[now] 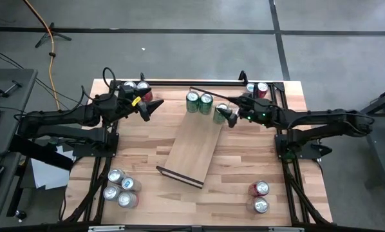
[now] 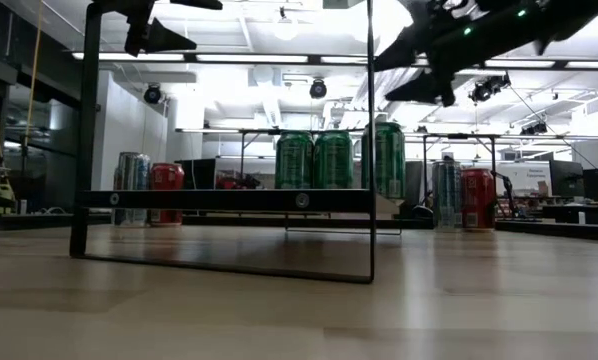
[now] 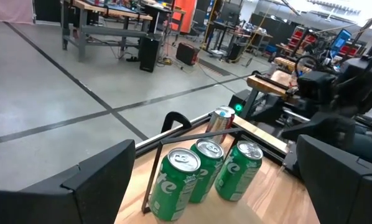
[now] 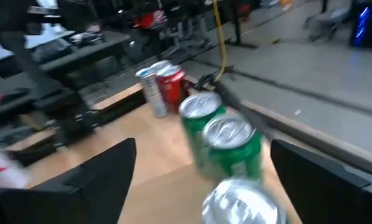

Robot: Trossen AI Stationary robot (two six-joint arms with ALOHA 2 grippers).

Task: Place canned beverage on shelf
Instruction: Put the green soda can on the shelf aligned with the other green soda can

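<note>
The shelf (image 1: 192,145), a light-wood board with dark end rails, lies slantwise mid-table. Three green cans stand upright at its far end: two side by side (image 1: 192,102) (image 1: 206,102) and a third (image 1: 221,113) at the far right corner. My right gripper (image 1: 231,116) hangs open just right of and above that third can (image 4: 242,202), clear of it in the low view (image 2: 429,88). My left gripper (image 1: 150,108) waits open, raised left of the shelf and pointing at the green cans (image 3: 192,171).
A silver and a red can (image 1: 136,87) stand at the far left corner, and two more (image 1: 257,89) at the far right. Several cans (image 1: 120,188) are grouped near left, two (image 1: 260,196) near right. The shelf's near half is bare.
</note>
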